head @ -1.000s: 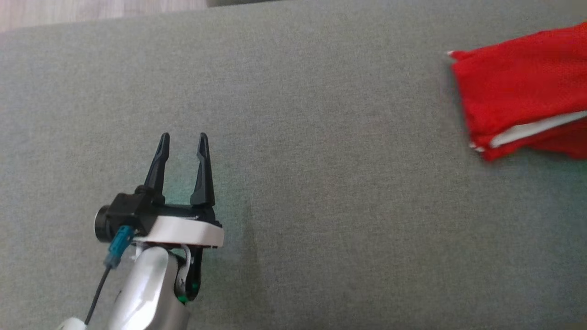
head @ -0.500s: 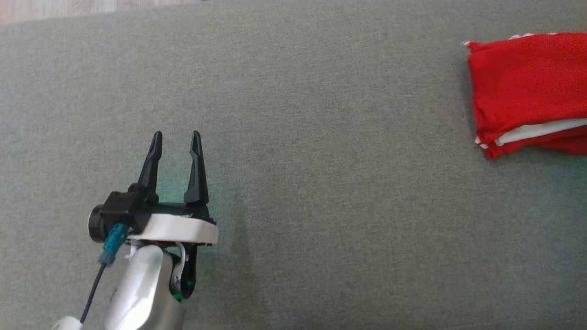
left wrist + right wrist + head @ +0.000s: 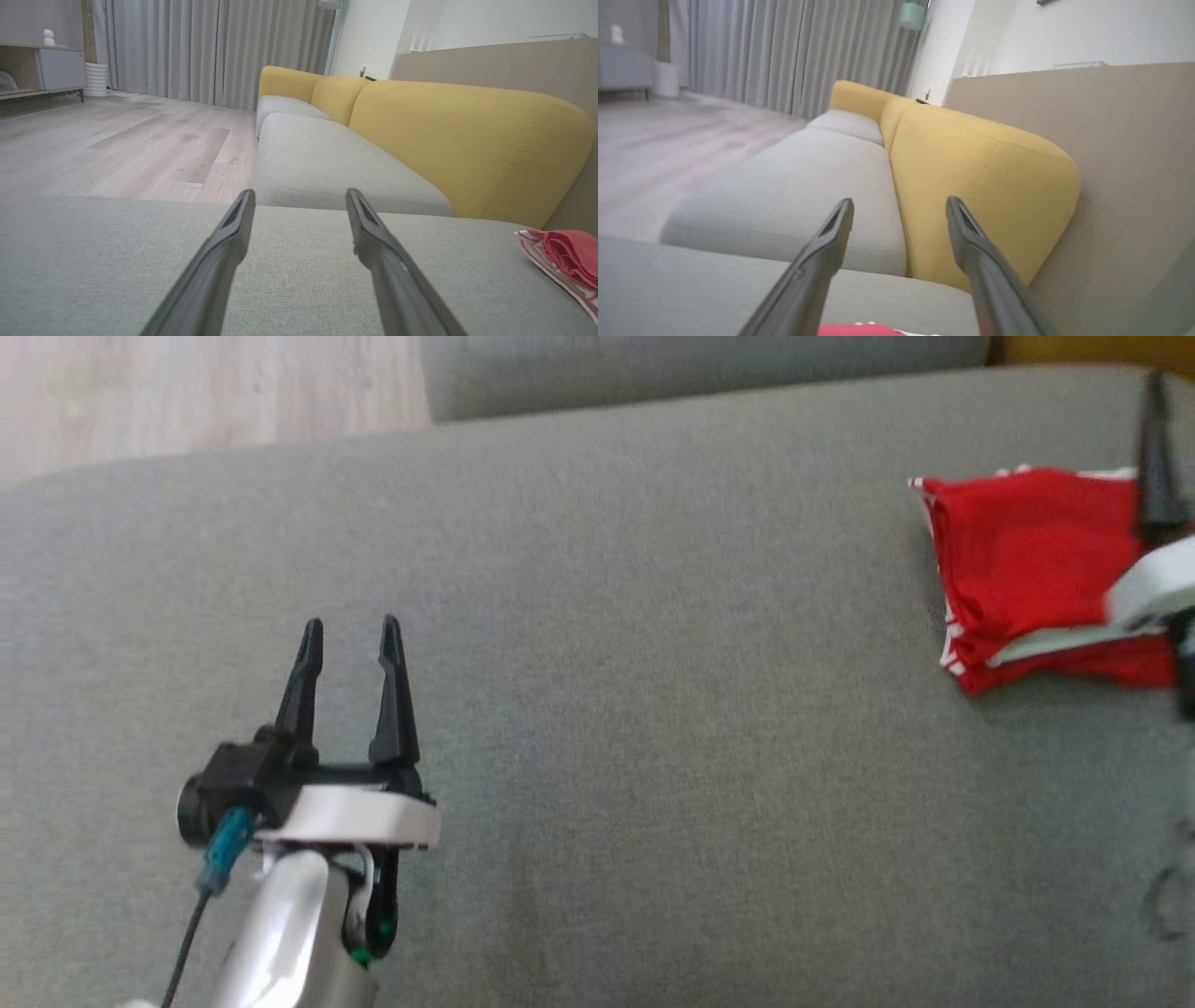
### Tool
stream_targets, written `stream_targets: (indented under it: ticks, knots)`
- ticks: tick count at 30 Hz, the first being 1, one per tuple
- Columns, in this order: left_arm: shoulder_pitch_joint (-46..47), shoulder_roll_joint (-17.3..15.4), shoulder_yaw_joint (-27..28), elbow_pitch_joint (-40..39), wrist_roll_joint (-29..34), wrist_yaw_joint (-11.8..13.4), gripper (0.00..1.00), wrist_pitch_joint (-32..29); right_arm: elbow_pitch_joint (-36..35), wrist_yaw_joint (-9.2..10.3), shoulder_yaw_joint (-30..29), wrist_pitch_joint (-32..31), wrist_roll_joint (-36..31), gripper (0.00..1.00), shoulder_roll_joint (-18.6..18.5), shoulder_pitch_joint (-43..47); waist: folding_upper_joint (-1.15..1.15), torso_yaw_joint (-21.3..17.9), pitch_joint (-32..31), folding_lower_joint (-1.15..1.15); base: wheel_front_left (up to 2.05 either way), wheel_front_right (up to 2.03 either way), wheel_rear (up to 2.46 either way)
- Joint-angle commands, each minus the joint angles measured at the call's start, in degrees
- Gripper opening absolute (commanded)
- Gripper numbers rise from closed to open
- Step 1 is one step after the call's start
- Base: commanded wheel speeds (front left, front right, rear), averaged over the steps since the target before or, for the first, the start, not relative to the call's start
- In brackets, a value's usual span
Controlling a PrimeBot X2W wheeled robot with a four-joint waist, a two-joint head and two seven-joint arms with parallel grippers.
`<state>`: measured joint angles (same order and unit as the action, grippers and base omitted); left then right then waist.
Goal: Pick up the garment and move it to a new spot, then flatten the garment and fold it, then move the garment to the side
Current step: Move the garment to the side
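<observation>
Grey sofa seat (image 3: 653,756) holds the folded red garment (image 3: 1018,551). I see my left gripper (image 3: 351,623) with jaws apart. My right gripper (image 3: 900,201) has jaws apart too, by the garment.

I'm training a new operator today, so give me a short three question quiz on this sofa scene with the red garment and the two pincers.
1. Which is nearer the folded red garment: the left pincer or the right pincer?
2. True or false: the left pincer is shut on the garment.
3. The sofa backrest is: A yellow, B blue, C black.
Key: 1 the right pincer; 2 false, it stands open and apart from the garment; 3 A.
</observation>
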<state>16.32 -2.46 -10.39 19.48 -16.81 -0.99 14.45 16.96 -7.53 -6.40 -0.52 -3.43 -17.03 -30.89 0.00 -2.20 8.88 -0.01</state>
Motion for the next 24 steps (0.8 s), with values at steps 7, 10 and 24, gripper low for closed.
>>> stream_targets:
  ticks: [7,10,24]
  knots:
    - [-4.1,-0.4,2.2,-4.1,-1.0,0.7,1.0,0.5,-8.9,0.04,0.1,6.7,6.0,1.0,13.5,9.7,0.0,2.8,-6.8,0.01,0.0,0.0,0.0]
    - [-5.1,-0.4,1.8,-4.5,-1.1,0.5,1.0,0.5,-9.7,0.04,1.0,8.3,7.5,1.0,14.0,12.8,0.0,3.4,-7.5,0.01,0.0,0.0,0.0]
    - [-12.7,-0.4,3.3,-11.9,-3.3,-0.3,1.0,0.5,-7.1,0.04,4.5,15.5,12.8,1.0,14.1,29.7,0.0,5.8,-9.1,0.01,0.0,0.0,0.0]
